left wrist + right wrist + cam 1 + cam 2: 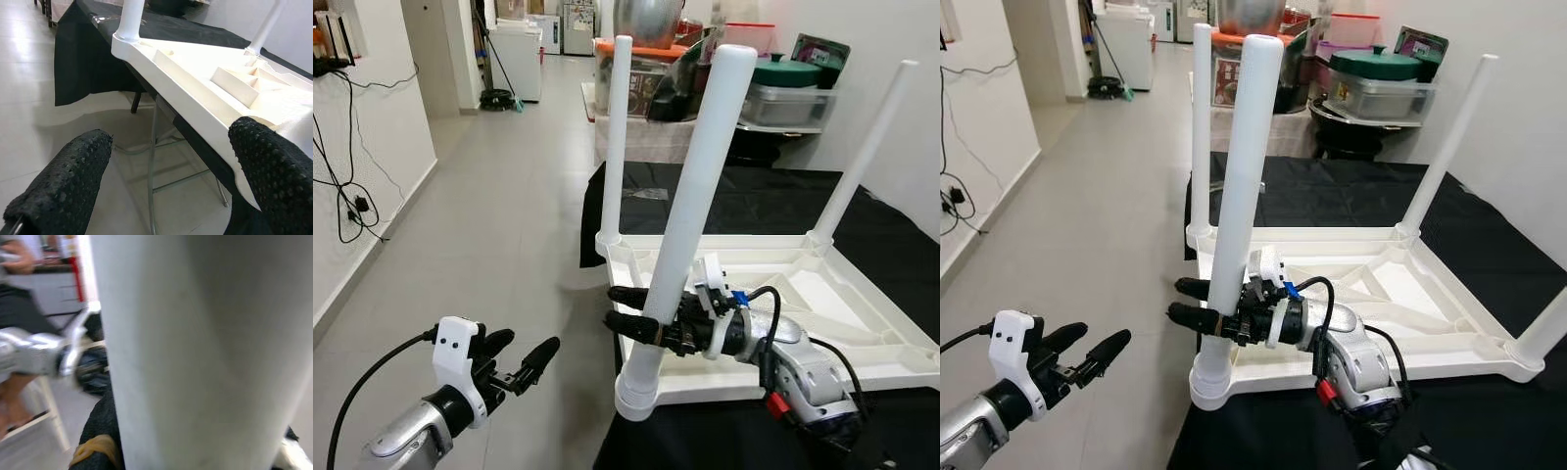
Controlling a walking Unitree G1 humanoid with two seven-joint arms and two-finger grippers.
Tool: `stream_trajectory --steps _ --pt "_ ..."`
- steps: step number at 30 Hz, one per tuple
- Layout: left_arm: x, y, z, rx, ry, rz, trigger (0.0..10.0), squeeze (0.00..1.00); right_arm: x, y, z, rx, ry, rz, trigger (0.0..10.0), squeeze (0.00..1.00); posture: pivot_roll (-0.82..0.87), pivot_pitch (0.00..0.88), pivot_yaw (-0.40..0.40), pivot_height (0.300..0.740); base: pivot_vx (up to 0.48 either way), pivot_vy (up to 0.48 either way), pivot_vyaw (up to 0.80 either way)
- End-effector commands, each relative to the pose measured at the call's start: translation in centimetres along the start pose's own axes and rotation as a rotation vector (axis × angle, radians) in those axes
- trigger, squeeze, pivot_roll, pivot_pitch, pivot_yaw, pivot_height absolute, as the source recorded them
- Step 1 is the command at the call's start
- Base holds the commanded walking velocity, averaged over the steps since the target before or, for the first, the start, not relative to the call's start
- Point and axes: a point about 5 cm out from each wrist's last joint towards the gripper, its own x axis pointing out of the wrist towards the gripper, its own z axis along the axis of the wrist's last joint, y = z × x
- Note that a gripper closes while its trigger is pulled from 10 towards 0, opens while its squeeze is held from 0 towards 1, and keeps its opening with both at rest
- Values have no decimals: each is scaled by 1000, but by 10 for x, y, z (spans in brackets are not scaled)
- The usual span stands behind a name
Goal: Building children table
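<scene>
The right gripper (631,318) is clamping the near white leg (690,215) low on its shaft, at the upturned table's (862,328) near-left corner socket. The leg is looking light, stiff and smooth, so gripping low is probably steadying it best. The left gripper (524,360) is hovering open and empty beside that corner.

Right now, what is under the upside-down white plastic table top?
The upside-down white plastic table top lies on a black cloth draped over a folding stand, whose metal legs show below. The surface beneath the cloth is covered.
</scene>
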Motion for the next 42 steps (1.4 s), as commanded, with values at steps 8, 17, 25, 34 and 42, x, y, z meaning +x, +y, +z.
stream_trajectory --steps 8,17,25,34,42 --pt "4 -1 -1 -5 -6 -8 10000 0 -27 -18 -58 99 253 -599 0 0 94 0 -73 740 0 0 0" --pt "4 -1 0 -4 -8 -3 10000 0 -41 -24 -78 122 376 -909 0 0 96 0 -74 740 0 0 0" --pt "5 0 -2 -5 -6 4 10000 0 -63 -38 -78 154 383 -1297 0 0 93 0 -74 740 0 0 0" --pt "5 -1 -2 -6 -3 2 10000 0 -67 -37 -81 190 405 -1373 0 0 90 0 -74 740 0 0 0" --pt "6 -1 -2 -7 -1 2 10000 0 -73 -40 -75 177 364 -1500 0 0 87 0 -73 740 0 0 0"
